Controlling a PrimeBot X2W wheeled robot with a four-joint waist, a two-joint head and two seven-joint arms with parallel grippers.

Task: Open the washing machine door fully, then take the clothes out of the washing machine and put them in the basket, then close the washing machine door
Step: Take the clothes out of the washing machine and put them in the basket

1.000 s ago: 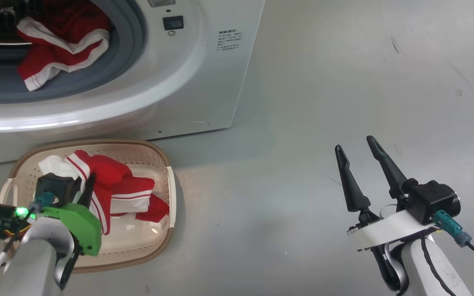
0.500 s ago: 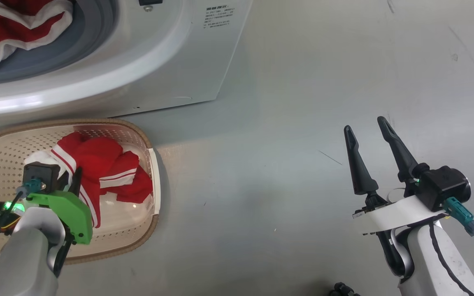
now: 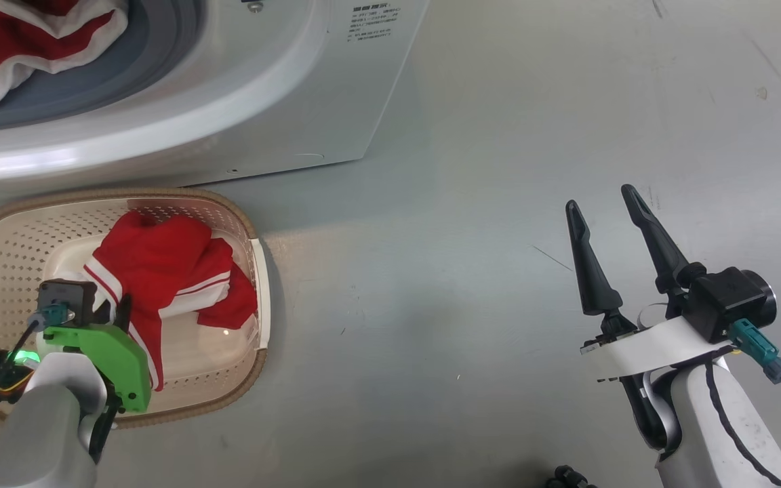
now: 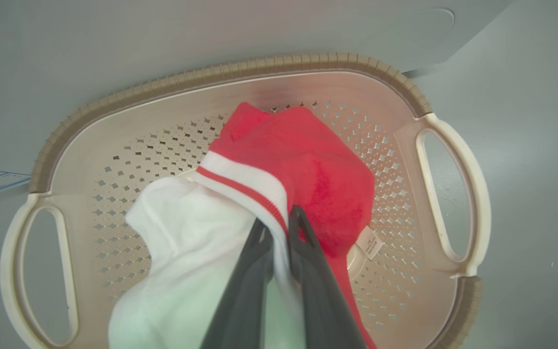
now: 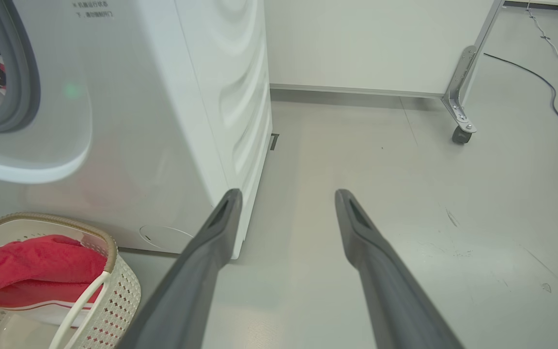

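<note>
Clothes [image 4: 317, 169] in left gripper [image 4: 279, 224], over basket [image 4: 240, 72]

Left gripper [image 4: 279, 220]: fingers point down, nearly together, pinching clothes [image 4: 317, 160] between the tips. Right gripper [image 3: 599, 200]: fingers spread wide, nothing between them, pointing forward.

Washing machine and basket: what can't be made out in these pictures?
- Head view: the opening of the washing machine is cut off by the top and left edges, so how many clothes remain is unknown.
- Head view: its label is too small to read.
- Left wrist view: the garment in the left gripper hides part of the floor of the basket.
</note>
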